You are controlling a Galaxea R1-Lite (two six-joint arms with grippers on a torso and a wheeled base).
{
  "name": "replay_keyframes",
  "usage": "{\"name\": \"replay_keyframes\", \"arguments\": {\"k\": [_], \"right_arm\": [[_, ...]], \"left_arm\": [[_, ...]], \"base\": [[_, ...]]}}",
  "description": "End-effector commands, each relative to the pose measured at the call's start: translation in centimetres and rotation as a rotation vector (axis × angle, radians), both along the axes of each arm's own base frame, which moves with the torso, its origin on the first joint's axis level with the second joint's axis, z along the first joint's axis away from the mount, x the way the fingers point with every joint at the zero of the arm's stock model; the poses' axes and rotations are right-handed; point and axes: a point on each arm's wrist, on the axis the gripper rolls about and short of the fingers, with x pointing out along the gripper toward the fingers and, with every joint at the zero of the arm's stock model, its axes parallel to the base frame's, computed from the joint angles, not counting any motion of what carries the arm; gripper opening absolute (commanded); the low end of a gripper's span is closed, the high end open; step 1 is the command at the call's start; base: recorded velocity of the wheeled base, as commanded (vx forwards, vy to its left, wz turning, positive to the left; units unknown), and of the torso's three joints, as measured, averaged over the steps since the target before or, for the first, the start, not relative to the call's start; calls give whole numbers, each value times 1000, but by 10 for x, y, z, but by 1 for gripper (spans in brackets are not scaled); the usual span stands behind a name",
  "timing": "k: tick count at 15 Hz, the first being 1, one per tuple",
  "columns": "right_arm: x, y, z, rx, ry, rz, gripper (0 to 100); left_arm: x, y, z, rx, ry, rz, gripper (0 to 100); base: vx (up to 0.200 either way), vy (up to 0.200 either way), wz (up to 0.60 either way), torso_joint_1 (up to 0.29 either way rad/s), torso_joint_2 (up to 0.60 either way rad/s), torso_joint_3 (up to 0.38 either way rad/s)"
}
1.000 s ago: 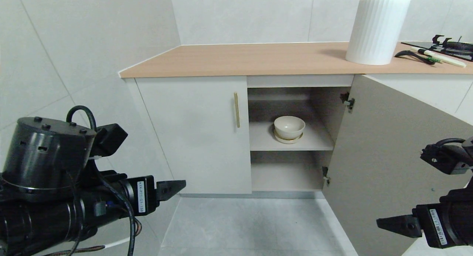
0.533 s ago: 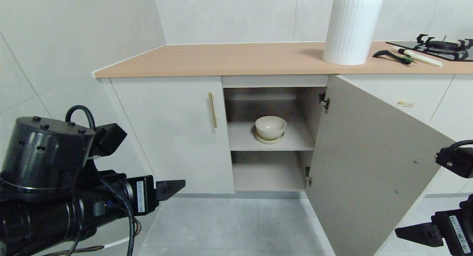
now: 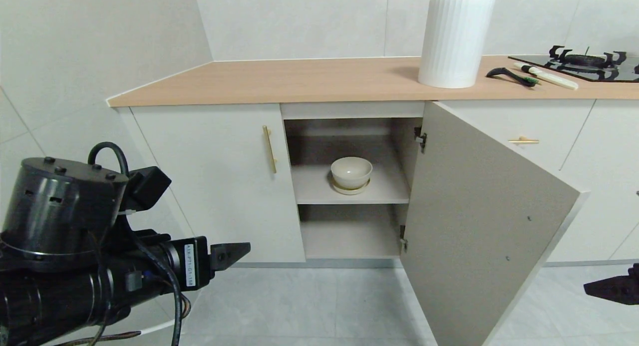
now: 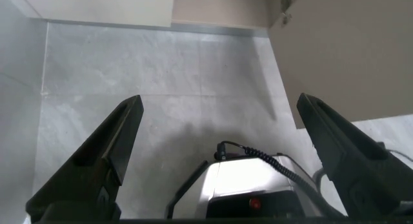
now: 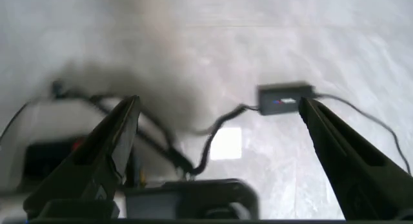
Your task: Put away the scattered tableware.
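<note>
A cream bowl [image 3: 351, 171] sits on a small plate [image 3: 350, 188] on the upper shelf of the open cabinet [image 3: 349, 186]. My left gripper [image 3: 230, 252] hangs low at the left, well short of the cabinet, open with nothing between its fingers [image 4: 106, 159]. My right gripper [image 3: 611, 288] is at the far right edge, to the right of the open door [image 3: 479, 221], also open and empty [image 5: 219, 153]. On the counter near the stove lie a black utensil [image 3: 510, 75] and a pale stick-like utensil [image 3: 549, 77].
The wooden counter [image 3: 279, 79] carries a tall white ribbed cylinder [image 3: 455, 40]; a gas stove [image 3: 584, 61] is at the far right. The cabinet's left door [image 3: 214, 181] is closed. The right door swings out toward me. Grey tile floor [image 3: 309, 301] lies below.
The whole head view has shifted, so the cabinet sits further left in the picture. My right gripper has slid toward the right edge of the view. The left gripper holds still.
</note>
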Motion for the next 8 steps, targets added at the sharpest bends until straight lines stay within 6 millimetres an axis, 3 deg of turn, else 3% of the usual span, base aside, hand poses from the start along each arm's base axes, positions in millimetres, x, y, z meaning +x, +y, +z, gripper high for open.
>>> {"name": "replay_keyframes", "arguments": {"k": [1, 4, 8], "right_arm": [[9, -17, 5, -18, -14, -112, 100], [26, -25, 4, -10, -59, -176, 100], [66, -27, -16, 31, -125, -233, 100]], "left_arm": [[0, 0, 0, 0, 2, -1, 100], [1, -1, -1, 1, 5, -1, 100], [1, 0, -1, -1, 5, 3, 100]], "base": [[0, 0, 0, 0, 0, 0], [0, 0, 0, 0, 0, 0], [0, 0, 0, 0, 0, 0]]}}
